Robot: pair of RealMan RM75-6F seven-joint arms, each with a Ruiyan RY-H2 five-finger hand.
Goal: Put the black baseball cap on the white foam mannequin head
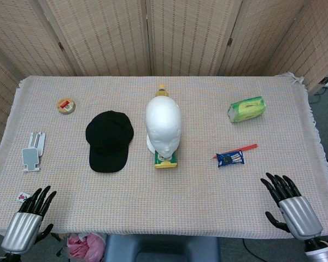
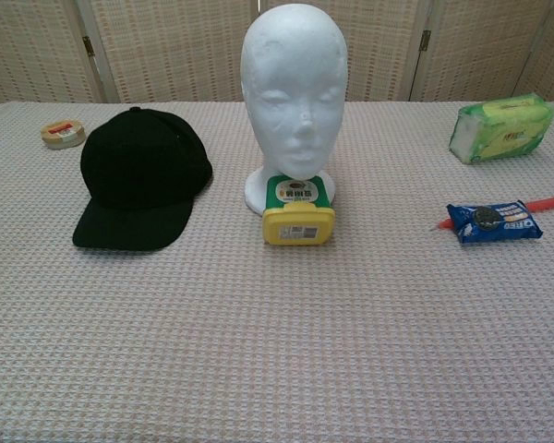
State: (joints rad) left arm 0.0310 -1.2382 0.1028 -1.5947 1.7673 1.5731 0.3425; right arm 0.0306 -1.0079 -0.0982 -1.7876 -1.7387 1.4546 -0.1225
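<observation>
One black baseball cap [image 1: 109, 141] flat at centre-left of frame, brim toward bottom, just beside white foam mannequin head [image 1: 163, 125], upright at centre. Chest view only: face detail. Both views: yellow-lidded green box [image 2: 298, 212] against base. Head view only: left hand [image 1: 29, 215] bottom left, right hand [image 1: 291, 206] bottom right, both fingers spread, empty.

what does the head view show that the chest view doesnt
Only the head view shows the left hand and right hand, both open at the near table edge, plus a white phone stand at the far left. Only the chest view shows the white foam mannequin head face-on, with its features. Both show the black baseball cap, yellow-lidded green container, tape roll, tissue pack and blue snack packet.
</observation>
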